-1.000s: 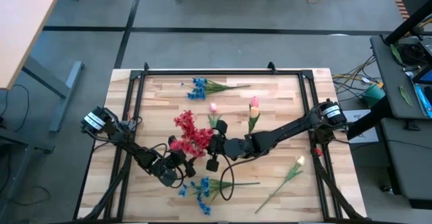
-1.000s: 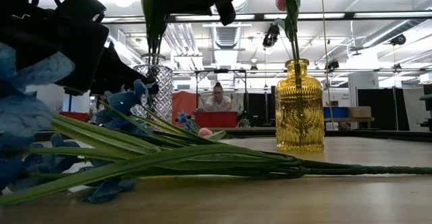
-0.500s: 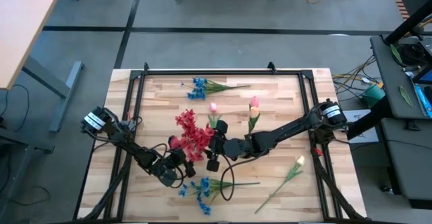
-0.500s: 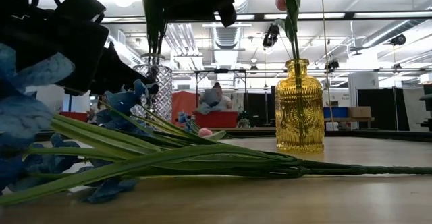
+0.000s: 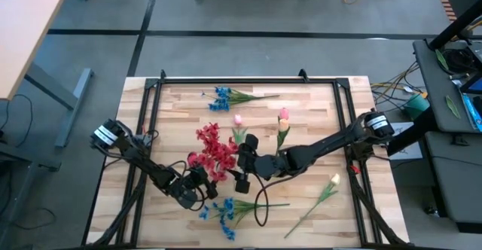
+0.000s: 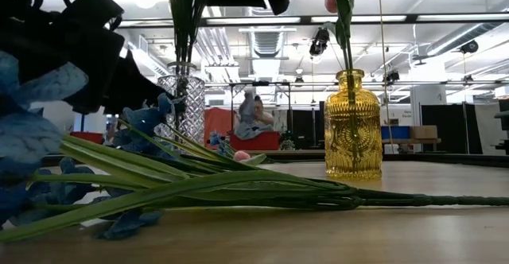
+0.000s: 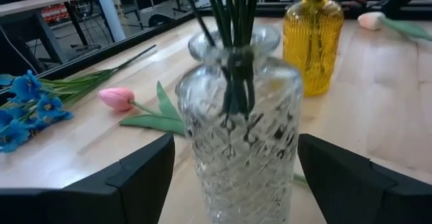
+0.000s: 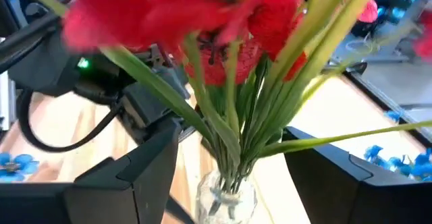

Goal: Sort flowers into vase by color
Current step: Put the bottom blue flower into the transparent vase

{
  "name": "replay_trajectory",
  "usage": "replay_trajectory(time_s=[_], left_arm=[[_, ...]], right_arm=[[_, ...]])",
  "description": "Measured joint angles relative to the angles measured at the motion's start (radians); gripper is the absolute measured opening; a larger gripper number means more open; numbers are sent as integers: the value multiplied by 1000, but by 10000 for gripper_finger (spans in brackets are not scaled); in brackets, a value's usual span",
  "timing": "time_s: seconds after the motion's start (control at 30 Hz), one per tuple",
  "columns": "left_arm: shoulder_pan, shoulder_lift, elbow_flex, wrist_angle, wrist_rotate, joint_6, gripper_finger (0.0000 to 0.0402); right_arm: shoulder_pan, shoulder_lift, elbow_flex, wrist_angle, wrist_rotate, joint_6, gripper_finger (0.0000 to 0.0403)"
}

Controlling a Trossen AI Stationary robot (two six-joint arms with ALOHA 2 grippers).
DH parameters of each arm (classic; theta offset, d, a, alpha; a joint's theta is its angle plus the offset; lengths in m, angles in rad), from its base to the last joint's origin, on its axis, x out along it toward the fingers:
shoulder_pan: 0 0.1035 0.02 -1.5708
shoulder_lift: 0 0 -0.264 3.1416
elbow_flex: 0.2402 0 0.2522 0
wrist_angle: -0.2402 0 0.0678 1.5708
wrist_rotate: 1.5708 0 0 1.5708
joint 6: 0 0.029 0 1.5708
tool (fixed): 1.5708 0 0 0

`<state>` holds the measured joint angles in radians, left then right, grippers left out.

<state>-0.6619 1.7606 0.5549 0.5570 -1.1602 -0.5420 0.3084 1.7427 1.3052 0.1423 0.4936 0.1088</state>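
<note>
Red blossom sprays [image 5: 213, 147] stand with their green stems down in the clear glass vase [image 7: 237, 126], a little toward my left of the table's [image 5: 301, 114] middle. The blooms spread wide over the vase mouth; the high view hides the vase beneath them.

My left pincer [image 7: 233, 177] sits at that vase, one finger [image 7: 138, 177] on each side of the glass body, jaws spread wide and not pressing on it as far as the wrist view shows. From overhead this arm comes in from my left table edge.

My right pincer [image 8: 229, 177] is just beside the red blossoms at stem height. Jaws stand apart, with the stems between the fingers [image 8: 128, 173] and nothing clamped.

A yellow glass vase [image 6: 352, 125] stands toward my right of the clear one, holding a pink tulip [image 5: 284, 116] with its stem upright. A second pink tulip bud [image 5: 238, 120] with leaves lies on the wood between the two vases.

One blue blossom spray [image 5: 221, 98] lies near the far edge, stems pointing toward my right. Another blue spray [image 5: 220, 212] lies at the near edge, just beside my left pincer. A cream tulip [image 5: 334, 179] lies toward the near right corner.

A person [image 6: 253, 113] shows in the room beyond the table.
</note>
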Motion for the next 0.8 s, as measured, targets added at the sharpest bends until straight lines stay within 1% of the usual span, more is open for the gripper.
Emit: replay_trajectory(time_s=[0.13,0.43,0.63,0.8], left_arm=[[-1,-20,0,0,-3,19,296],[-6,-29,0,2,-7,28,296],[-13,-55,0,0,-7,38,296],[-45,-124,0,-64,-7,48,296]], right_arm=[[4,-9,0,-31,-4,29,266],[17,-21,0,-66,-5,34,281],[22,-60,0,-160,-8,80,290],[33,-108,0,-266,-30,137,292]])
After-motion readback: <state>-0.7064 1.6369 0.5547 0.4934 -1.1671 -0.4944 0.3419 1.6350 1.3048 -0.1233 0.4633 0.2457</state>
